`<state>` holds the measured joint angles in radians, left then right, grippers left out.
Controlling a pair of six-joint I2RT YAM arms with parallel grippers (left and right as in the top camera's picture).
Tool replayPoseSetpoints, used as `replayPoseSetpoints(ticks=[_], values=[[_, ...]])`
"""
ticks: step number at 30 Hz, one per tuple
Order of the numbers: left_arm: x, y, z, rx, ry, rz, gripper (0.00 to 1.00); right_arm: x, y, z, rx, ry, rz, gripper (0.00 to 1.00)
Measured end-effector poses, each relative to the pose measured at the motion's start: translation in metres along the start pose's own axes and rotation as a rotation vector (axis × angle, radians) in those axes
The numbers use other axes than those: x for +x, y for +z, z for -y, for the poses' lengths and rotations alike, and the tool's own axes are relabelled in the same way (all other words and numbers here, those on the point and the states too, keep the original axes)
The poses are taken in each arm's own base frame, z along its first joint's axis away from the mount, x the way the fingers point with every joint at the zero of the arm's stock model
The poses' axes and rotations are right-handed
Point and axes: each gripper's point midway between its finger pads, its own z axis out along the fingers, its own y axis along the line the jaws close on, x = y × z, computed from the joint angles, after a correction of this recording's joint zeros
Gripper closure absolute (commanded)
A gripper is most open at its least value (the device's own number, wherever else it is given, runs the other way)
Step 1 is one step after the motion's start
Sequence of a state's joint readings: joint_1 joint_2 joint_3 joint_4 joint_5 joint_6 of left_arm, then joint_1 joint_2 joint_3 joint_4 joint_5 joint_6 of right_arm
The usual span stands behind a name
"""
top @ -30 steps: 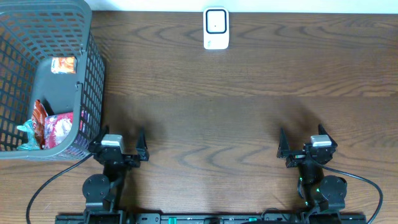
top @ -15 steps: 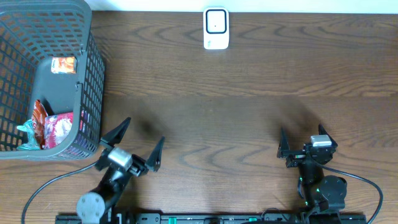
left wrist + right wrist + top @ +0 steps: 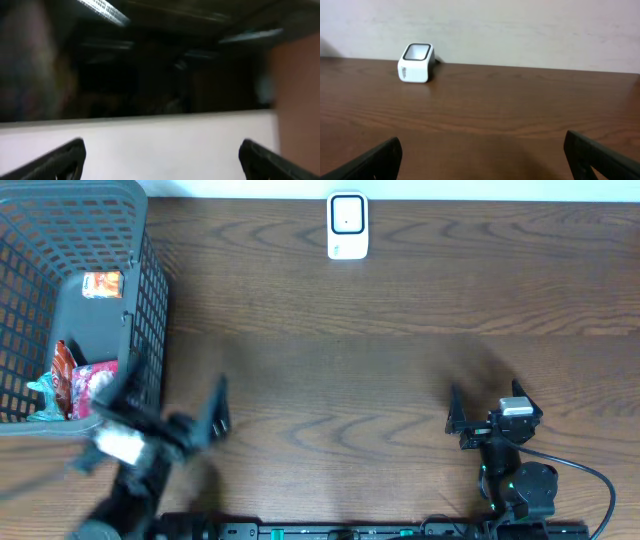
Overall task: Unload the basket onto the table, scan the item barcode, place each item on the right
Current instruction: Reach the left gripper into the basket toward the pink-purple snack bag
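The white barcode scanner (image 3: 347, 225) stands at the table's far edge and also shows far left in the right wrist view as the scanner (image 3: 416, 62). Snack packets lie in the grey basket (image 3: 148, 300): an orange one (image 3: 102, 283) and red ones (image 3: 92, 387). My left gripper (image 3: 170, 408) is blurred in motion beside the basket's near right corner, open and empty. Its wrist view is a blur of white wall and dark shapes, with the left gripper (image 3: 160, 165) wide apart. My right gripper (image 3: 486, 394) rests open near the front right, nothing between its fingers (image 3: 370, 162).
The basket's mesh wall stands tall right next to the left arm. A black cable (image 3: 580, 465) loops from the right gripper's wrist. Brown wooden table (image 3: 350, 360) stretches between the arms and the scanner.
The left arm has lifted and swung left toward the basket, still open. The right arm has not moved.
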<state>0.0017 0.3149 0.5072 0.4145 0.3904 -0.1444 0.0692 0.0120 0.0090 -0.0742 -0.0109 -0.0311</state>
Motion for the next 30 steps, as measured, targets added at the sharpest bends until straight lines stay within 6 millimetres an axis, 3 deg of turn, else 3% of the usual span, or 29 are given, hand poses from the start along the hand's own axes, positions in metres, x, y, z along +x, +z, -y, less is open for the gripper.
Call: replayPoseSetpoints(ticks=[5, 9, 12, 14, 17, 24, 26, 30], values=[[-0.004, 0.070, -0.054, -0.174, 0.002, -0.238, 0.02, 0.000, 0.000, 0.000, 0.000, 0.000, 0.001, 0.01], [-0.002, 0.118, -0.121, -0.332, -0.005, -0.467, 0.02, 0.000, 0.000, 0.000, 0.000, 0.000, 0.001, 0.01], [0.006, 0.137, -0.177, -0.439, -0.028, -0.588, 0.02, 0.000, 0.000, 0.000, 0.000, 0.000, 0.001, 0.01], [0.022, 0.132, -0.200, -0.492, -0.075, -0.691, 0.02, 0.000, 0.000, 0.000, 0.000, 0.000, 0.001, 0.01], [0.060, 0.106, -0.225, -0.575, -0.171, -0.856, 0.02, 0.000, 0.000, 0.000, 0.000, 0.000, 0.002, 0.01], [0.084, 0.052, -0.291, -0.902, -0.446, -0.861, 0.02, 0.000, 0.000, 0.000, 0.000, 0.000, 0.002, 0.01], [0.096, 0.030, -0.303, -1.020, -0.543, -0.877, 0.02, 0.000, 0.000, 0.000, 0.000, 0.000, 0.002, 0.01], [0.124, 0.017, -0.313, -1.105, -0.649, -0.913, 0.02, 0.000, 0.000, 0.000, 0.000, 0.000, 0.001, 0.01]])
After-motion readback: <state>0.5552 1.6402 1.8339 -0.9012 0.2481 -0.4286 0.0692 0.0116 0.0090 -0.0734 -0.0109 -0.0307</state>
